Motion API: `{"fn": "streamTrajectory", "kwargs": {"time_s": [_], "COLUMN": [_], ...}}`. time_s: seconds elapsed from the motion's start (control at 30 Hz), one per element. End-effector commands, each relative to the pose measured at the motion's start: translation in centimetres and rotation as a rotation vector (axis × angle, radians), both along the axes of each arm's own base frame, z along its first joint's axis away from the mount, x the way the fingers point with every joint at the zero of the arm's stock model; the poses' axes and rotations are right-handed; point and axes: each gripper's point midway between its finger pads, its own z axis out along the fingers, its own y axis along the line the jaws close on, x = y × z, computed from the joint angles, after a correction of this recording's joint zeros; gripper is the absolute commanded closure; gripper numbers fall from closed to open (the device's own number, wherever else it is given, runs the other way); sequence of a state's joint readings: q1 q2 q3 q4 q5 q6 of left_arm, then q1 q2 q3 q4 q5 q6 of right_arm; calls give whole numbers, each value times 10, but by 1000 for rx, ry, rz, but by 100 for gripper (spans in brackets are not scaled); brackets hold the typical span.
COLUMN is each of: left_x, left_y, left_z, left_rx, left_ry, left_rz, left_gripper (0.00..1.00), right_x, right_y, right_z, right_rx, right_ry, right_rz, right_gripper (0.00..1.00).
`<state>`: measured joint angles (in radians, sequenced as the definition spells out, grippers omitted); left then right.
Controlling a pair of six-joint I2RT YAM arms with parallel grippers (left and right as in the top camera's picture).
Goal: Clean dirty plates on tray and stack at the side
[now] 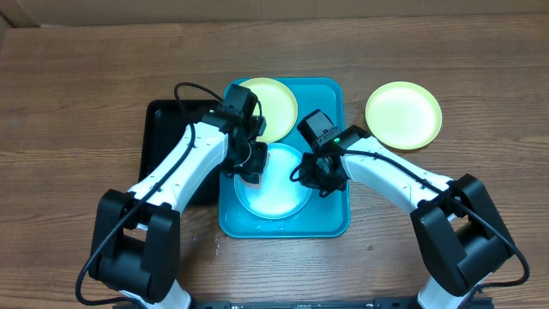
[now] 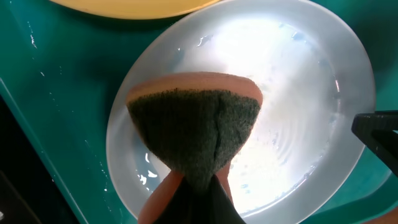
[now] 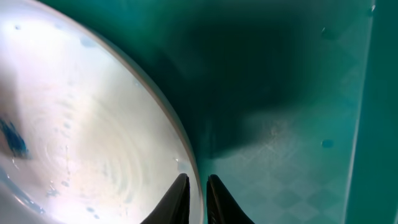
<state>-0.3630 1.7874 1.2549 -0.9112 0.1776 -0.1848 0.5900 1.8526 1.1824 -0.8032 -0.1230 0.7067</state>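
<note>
Pinches the sponge [image 2: 194,134] fully tight in the left tool [image 1: 249,170], pressing on the blue plate [image 1: 279,199] inside the tray [image 1: 330,219]. Grips its rim with the nearly closed right tool [image 3: 198,180], probably for steadying.

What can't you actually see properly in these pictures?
Overhead: the left arm covers part of the rear yellow plate and the black tray.
Left wrist: the sponge hides the left tool gripping it and part of the blue plate.
Right wrist: frame edges crop the blue plate; its blue smudge is blurred.
</note>
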Motion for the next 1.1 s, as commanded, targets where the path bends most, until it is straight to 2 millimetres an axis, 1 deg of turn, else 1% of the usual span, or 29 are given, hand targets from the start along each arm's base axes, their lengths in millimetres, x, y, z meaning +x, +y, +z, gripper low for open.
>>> {"fn": "streamTrajectory", "kwargs": {"time_s": [0.0,0.13,0.17,0.23,0.43,0.47,0.5,0.53,0.57,0.6,0.67,0.73,0.83,1.0,1.07], "left_x": [1,1,1,0,0,0,0,0,0,0,0,0,0,0,-1], "left_y": [1,1,1,2,2,2,2,2,2,2,2,2,2,2,2], "left_z": [-4,-4,-4,-4,-4,-4,-4,-4,-4,-4,-4,-4,-4,-5,-5], "left_rx": [31,31,30,31,31,31,31,31,31,31,31,31,32,33,33], "left_ry": [-2,0,0,4,5,5,5,5,5,5,5,6,5,8,9], "left_rz": [15,15,15,20,22,25,26,26,26,26,26,26,25,25,26], "left_gripper": [96,96,96,96,96,96,96,96,96,96,96,96,96,96,96], "right_x": [2,-1,-1,-1,-1,-1,-1,-1,-1,-1,-1,0,3,4,4], "right_y": [-1,-3,-3,-3,-2,-2,-2,-2,-2,-2,-1,-1,1,1,1], "right_z": [0,-6,-8,-8,-8,-8,-8,-8,-8,-8,-7,-2,5,7,7], "right_rx": [-12,-11,-9,-6,-2,-2,-2,-2,-2,-2,-1,-3,-2,-2,-2], "right_ry": [-25,-25,-26,-26,-26,-26,-26,-26,-26,-26,-27,-24,-28,-30,-31], "right_rz": [-3,-3,-3,-2,-2,-2,-2,-2,-2,-1,-1,0,5,6,6], "right_gripper": [87,88,89,96,96,92,85,81,80,80,84,85,85,83,81]}}
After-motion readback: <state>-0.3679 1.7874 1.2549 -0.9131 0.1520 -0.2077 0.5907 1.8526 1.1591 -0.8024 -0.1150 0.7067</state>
